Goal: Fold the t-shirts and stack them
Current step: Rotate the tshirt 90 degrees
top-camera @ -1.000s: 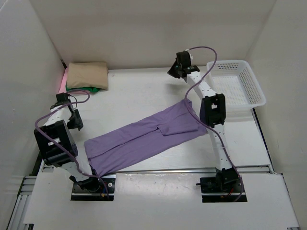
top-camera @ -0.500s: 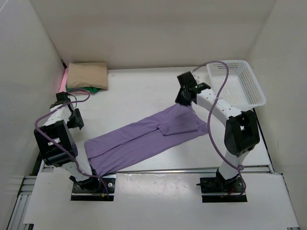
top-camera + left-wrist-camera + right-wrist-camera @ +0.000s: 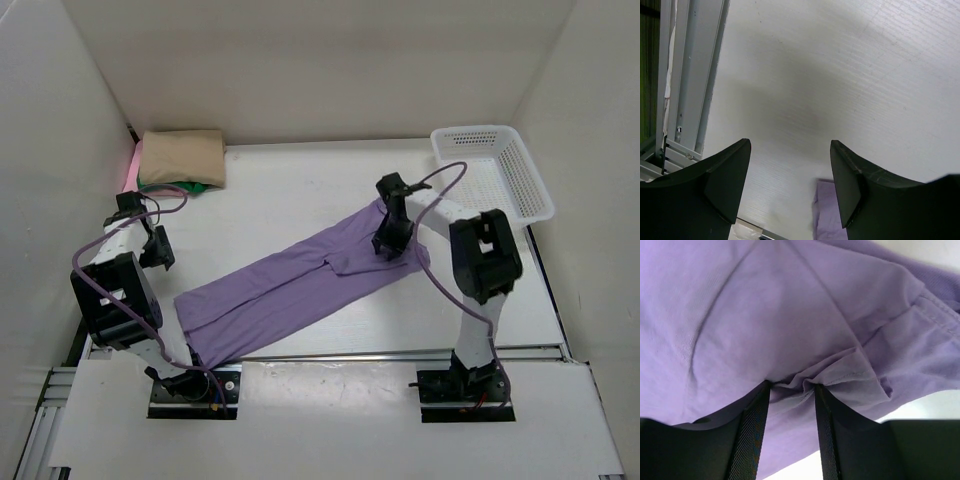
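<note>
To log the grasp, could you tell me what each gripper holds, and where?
Right gripper is part open at the purple t-shirt, by a bunched fold near its right end, not gripping it yet; left gripper holds nothing.

At the upper left of the top view, the tan shirt (image 3: 182, 158) covers the pink shirt (image 3: 131, 172) and green shirt (image 3: 190, 185); only thin edges of each show. The right arm (image 3: 485, 250) hides part of the purple shirt's (image 3: 300, 285) upper-right end. In the left wrist view the bottom edge cuts that shirt to a corner. In the right wrist view it runs off the top, left and right edges.
</note>
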`<act>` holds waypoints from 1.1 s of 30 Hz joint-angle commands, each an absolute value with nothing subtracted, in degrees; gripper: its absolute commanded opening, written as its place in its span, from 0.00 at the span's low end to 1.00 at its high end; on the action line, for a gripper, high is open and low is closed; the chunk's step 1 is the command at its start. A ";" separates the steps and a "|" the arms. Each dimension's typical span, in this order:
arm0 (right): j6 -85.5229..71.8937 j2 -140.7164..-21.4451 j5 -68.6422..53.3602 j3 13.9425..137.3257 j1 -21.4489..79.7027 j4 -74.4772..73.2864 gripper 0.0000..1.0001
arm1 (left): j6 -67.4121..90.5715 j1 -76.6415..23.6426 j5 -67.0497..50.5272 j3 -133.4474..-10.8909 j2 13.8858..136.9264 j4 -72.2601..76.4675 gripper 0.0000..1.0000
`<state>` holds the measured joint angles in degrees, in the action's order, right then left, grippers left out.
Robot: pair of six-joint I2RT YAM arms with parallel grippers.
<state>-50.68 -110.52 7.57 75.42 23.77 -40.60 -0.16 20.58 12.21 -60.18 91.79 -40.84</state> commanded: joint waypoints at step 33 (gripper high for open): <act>-44.62 -77.03 6.83 50.04 38.40 -21.00 0.65 | 0.00 -5.89 0.26 -68.80 75.52 -49.66 0.74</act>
<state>-41.34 -82.63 -1.74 58.87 35.94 -14.92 -0.08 -6.22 0.97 -63.77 85.49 -49.58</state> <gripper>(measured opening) 0.641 0.744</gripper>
